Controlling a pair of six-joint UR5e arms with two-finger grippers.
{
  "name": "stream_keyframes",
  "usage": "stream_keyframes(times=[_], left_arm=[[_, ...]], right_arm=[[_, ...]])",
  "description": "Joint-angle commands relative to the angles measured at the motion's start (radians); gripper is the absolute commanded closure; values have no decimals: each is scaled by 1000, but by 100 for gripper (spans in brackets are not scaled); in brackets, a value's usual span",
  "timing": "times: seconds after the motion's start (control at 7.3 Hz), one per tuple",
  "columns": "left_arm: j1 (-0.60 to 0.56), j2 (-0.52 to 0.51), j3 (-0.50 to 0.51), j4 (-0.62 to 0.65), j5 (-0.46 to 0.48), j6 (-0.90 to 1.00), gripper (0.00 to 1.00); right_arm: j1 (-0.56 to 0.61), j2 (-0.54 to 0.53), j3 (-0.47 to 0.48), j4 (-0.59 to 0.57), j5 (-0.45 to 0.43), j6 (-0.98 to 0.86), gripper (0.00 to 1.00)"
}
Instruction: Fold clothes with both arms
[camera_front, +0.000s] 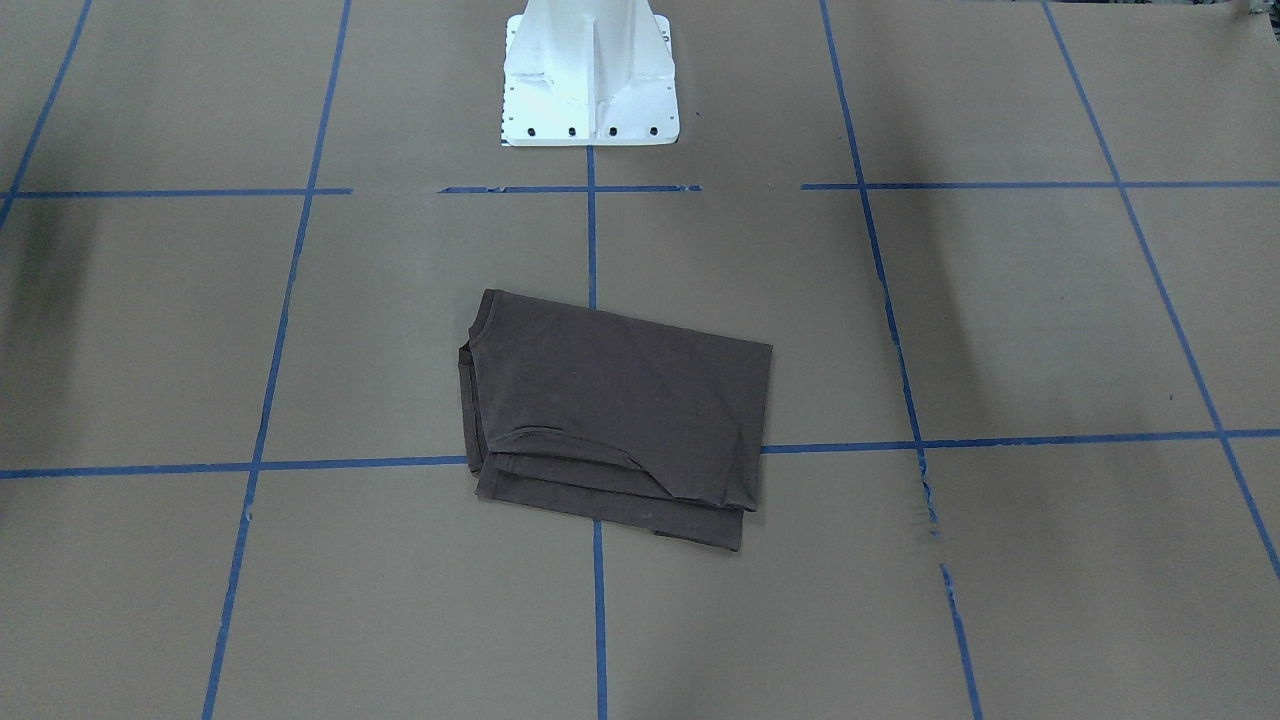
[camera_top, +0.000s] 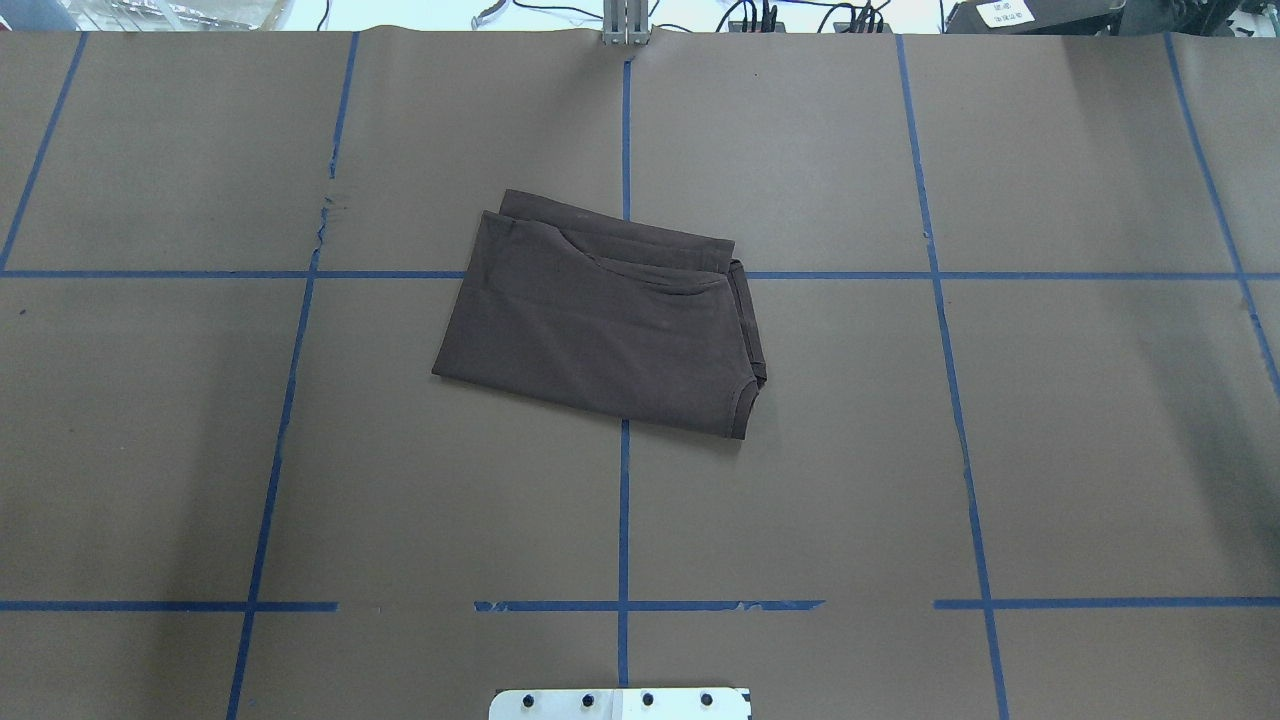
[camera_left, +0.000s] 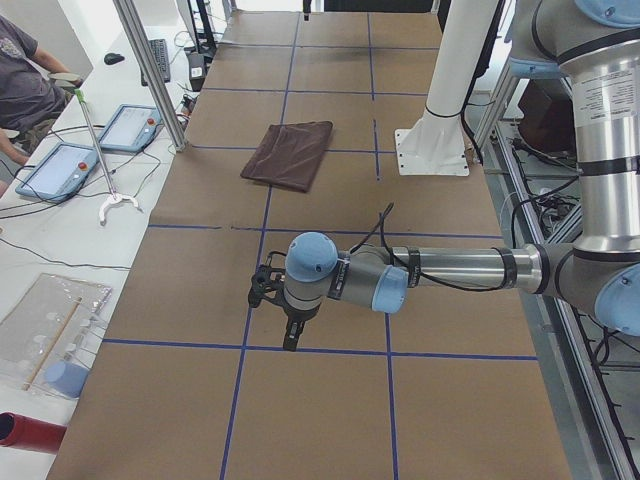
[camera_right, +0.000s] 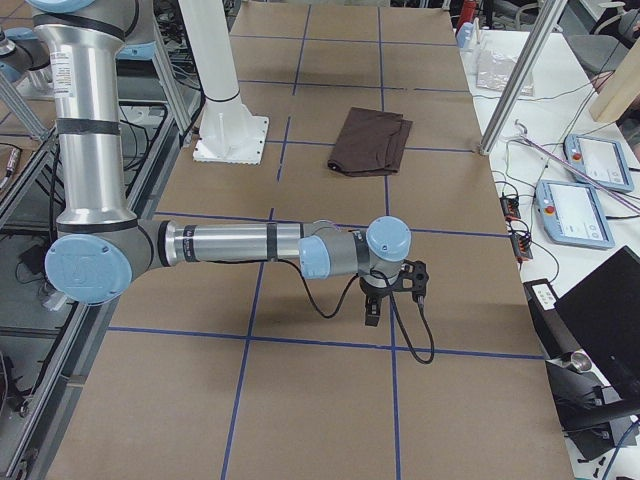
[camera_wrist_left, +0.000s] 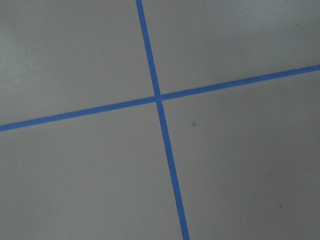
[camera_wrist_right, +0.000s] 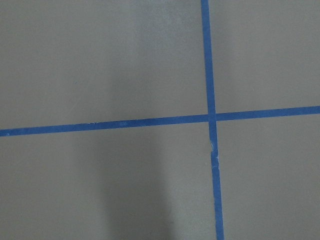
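Front-facing view: the dark brown-grey short-sleeved T-shirt lies folded into a compact rectangle at mid-worktop, over a crossing of blue tape lines on the brown paper-covered worktop.

Overhead view: the T-shirt is well apart from every worktop edge.

Left side view: the black two-finger left tool points down at bare paper near the worktop's left end. Finger spacing is wide.

Right side view: the black two-finger right tool does likewise near the right end. Its finger spacing is wide.

Wrist views: tape crossings on paper.

Brown paper tabletop w/ blue tape grid; white side bench, two tablets, alu posts.
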Motion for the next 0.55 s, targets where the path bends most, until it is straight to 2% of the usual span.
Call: stream_keyframes(times=[0.0,0.41], left_arm=[[2,3,-7,2,4,1,0],[-1,-8,-23,17,3,2,0]], right_arm=[[19,4,18,-75,1,-83,0],[-29,-2,37,-77,-11,-149,0]])
